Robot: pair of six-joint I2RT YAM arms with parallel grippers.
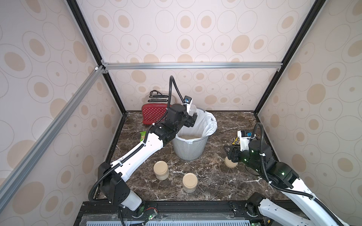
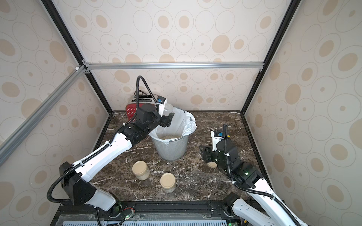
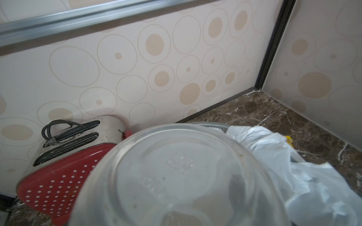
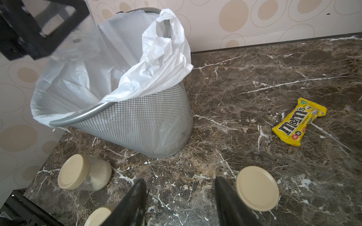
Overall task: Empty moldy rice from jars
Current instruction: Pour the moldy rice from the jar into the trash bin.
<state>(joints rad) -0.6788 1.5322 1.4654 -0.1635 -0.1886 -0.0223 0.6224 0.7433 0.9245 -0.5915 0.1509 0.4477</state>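
- The left gripper [image 1: 191, 118] is up over the bin, its fingers clamped on a clear glass jar [image 1: 193, 109].
- That jar is tipped base-up above the bin's far rim. In the left wrist view its round glass bottom [image 3: 180, 176] fills the lower middle of the frame, and the glass looks clear right through.
- Over to the right gripper [image 4: 180, 181]: it hangs well above the tabletop [image 4: 254, 88], fingers [image 4: 135, 203] spread apart with only bare marble between them.
- A loose lid [image 4: 257, 188], flat and beige, lies on the marble, in the right wrist view just beside one of those fingers. In both top views it sits partly hidden under the gripper [image 1: 231, 163].
- The rice [image 1: 189, 137] is down in the bin, a pale heap on the white liner [image 1: 207, 122].
- The bin [image 4: 152, 125], grey metal mesh, stands mid-table, with the liner bunched over its rim on the right-hand side.
- There is more rice on the table: a lidded jar [image 1: 161, 170] and a second lidded jar [image 1: 189, 183] stand upright in front of the bin, apart from each other, both showing pale grains through the glass.
- A red toaster [image 3: 58, 182] with white dots sits against the back wall behind the left arm.
- A yellow sweets packet [image 4: 299, 122] lies flat on the marble, well apart from the bin.
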